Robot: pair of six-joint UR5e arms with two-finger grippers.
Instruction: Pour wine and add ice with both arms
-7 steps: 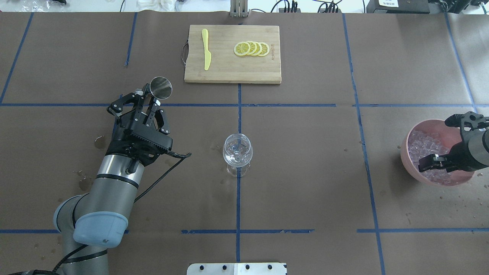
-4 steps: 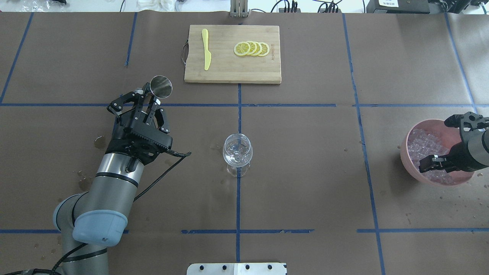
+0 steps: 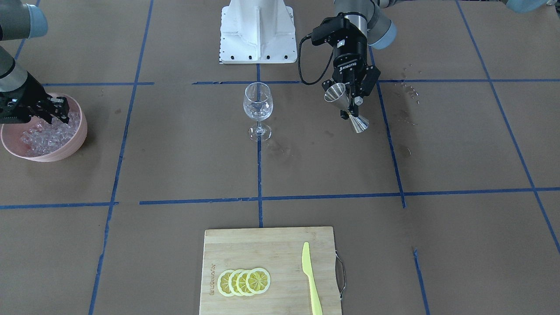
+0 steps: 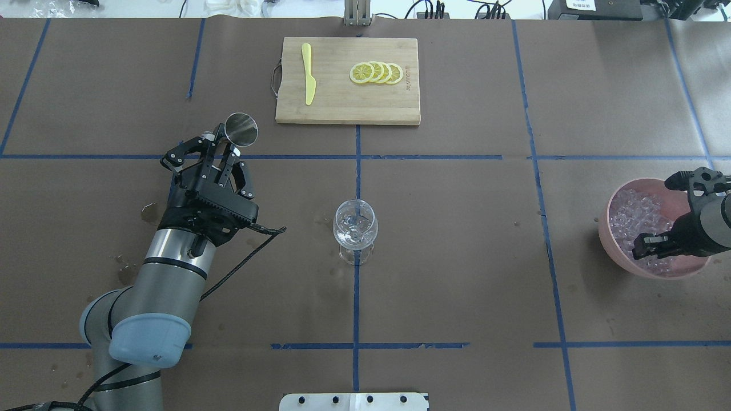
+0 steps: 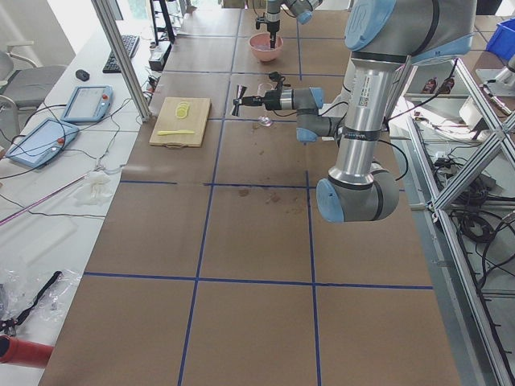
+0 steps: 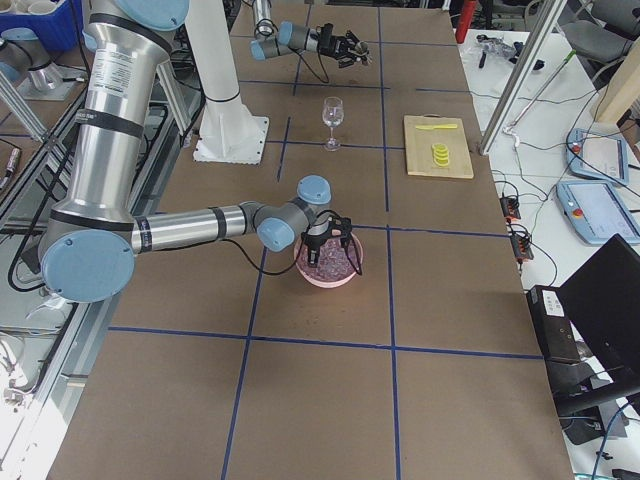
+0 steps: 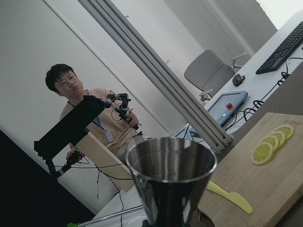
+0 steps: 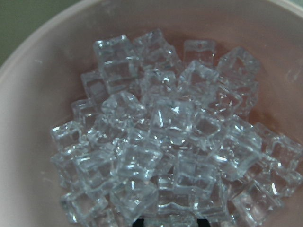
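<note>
My left gripper (image 4: 221,149) is shut on a steel jigger (image 4: 240,129), held tilted above the table, left of a clear wine glass (image 4: 355,224) that stands at the table's middle. The front view shows the left gripper (image 3: 350,101), the jigger (image 3: 336,93) and the glass (image 3: 258,105). The jigger's mouth (image 7: 170,163) shows in the lower middle of the left wrist view. My right gripper (image 4: 662,220) is partly closed, pointing down into a pink bowl (image 4: 604,228) of ice (image 4: 631,208). The ice (image 8: 165,132) heaps close below the right wrist camera.
A bamboo cutting board (image 4: 342,108) at the far side carries several lemon slices (image 4: 377,72) and a yellow knife (image 4: 308,74). A white pedestal (image 3: 258,30) stands at the robot's base. Wet spots (image 4: 149,212) lie by the left arm.
My right gripper has sunk a little deeper into the bowl, toward the ice. The left arm and the jigger have hardly moved.
</note>
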